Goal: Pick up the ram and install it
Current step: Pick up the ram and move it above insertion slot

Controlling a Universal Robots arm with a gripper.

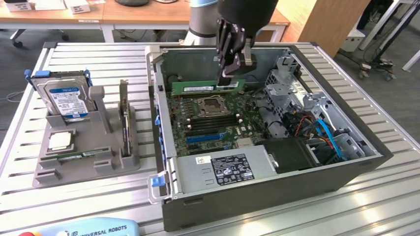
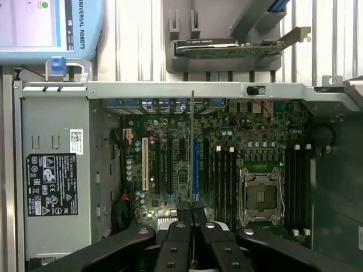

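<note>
Over the open computer case [image 1: 341, 169], my gripper [image 1: 227, 81] is shut on the ram [image 1: 200, 87], a long green stick held level by its right end. It hangs above the motherboard [image 1: 217, 123], just behind the empty processor socket [image 1: 213, 105] and apart from the black memory slots [image 1: 211, 121]. From the wrist view the ram [image 2: 191, 147] appears edge-on as a thin line running out from between the fingertips of the gripper [image 2: 191, 218]. Below it lie the motherboard's long slots [image 2: 224, 175] and the socket [image 2: 262, 192].
A grey holder [image 1: 46, 172] on the exterior view's left carries a hard drive [image 1: 66, 98], a dark expansion card [image 1: 123, 110] and a square processor chip [image 1: 60, 141]. The power supply [image 1: 223, 169] fills the case front. Cables and a drive cage [image 1: 308, 113] crowd the right side.
</note>
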